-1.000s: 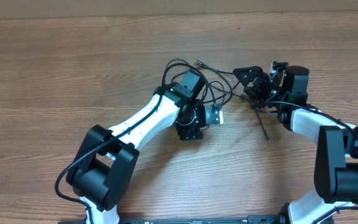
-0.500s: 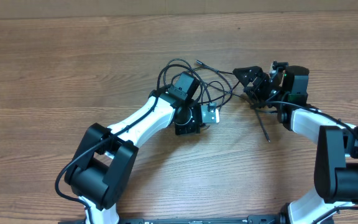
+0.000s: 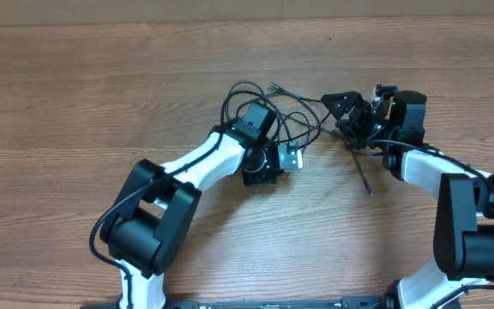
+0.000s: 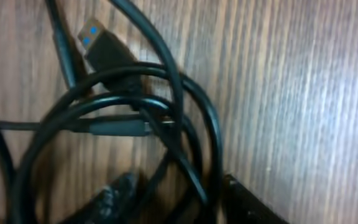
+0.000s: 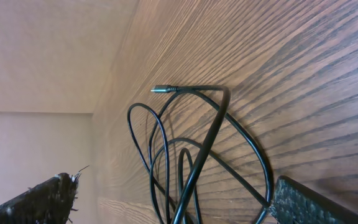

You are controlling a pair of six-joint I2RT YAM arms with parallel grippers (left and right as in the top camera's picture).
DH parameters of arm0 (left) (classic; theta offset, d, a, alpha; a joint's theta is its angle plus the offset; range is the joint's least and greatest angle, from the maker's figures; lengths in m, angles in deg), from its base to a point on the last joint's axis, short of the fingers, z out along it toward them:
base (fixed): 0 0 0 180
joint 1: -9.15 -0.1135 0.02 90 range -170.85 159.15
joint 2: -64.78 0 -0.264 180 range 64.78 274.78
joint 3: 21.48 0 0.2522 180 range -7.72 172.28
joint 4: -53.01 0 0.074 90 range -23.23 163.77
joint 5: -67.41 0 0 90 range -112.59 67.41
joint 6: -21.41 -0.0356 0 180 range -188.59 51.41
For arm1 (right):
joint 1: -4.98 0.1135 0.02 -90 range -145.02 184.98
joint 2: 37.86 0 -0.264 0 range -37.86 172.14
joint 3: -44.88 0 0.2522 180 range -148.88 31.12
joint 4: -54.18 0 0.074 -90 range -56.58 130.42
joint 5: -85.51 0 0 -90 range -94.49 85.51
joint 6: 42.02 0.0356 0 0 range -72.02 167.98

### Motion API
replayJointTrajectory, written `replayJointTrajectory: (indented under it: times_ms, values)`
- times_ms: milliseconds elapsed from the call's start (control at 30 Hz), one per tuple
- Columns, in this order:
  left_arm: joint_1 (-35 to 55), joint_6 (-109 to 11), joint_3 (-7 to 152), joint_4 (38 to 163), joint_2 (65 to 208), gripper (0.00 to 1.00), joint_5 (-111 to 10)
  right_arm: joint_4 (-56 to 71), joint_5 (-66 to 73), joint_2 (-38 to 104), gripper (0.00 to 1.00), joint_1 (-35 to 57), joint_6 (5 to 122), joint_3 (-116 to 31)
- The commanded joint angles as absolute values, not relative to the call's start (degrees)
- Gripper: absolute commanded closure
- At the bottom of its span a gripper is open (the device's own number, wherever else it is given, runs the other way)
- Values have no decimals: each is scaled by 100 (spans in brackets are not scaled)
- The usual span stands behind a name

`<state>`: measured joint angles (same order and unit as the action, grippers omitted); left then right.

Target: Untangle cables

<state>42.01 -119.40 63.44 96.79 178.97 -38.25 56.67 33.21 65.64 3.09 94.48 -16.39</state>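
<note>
The cables (image 3: 297,113) lie as a tangle of thin black loops on the wood between my two grippers. My left gripper (image 3: 264,167) points down into the tangle's left side. In the left wrist view its dark fingers (image 4: 114,199) close in on crossing strands of the cables (image 4: 188,180) from both sides, and the gripper (image 4: 179,202) is not yet shut on them. A USB plug (image 4: 98,40) with a blue insert lies just beyond. My right gripper (image 3: 354,120) stands wide open at the tangle's right side. Between its jaws (image 5: 179,202) run loops (image 5: 191,168) untouched; a small plug (image 5: 160,89) lies farther off.
One straight cable end (image 3: 364,176) trails toward the front, beside the right arm. Another small plug (image 3: 274,86) points to the back. The wooden table (image 3: 101,94) stretches left; a pale wall edge (image 3: 230,10) runs along the far side.
My left gripper's jaws have narrowed around the strands, and the left arm has shifted slightly left. The right arm and gripper have not moved.
</note>
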Motion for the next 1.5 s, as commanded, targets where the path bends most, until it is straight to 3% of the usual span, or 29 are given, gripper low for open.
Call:
replayJointTrajectory:
  times_ms: [0,67,100,700,1467]
  values:
    - [4180,-11920,6278,9670,18004,72,-3766,5676,3371,6597,0,259,9391,-1621]
    - [4180,-11859,6307,9690,18000,93,-3763,5678,3369,6599,0,259,9391,-1621]
    - [4180,-11728,6337,9701,17982,96,-3761,5678,3367,6599,0,259,9389,-1621]
    - [4180,-11337,6938,9430,16623,96,-3744,5617,3506,6597,0,497,9265,-1619]
    - [4175,-11356,6938,9367,16592,95,-3092,6185,4540,6599,0,578,9291,-1621]
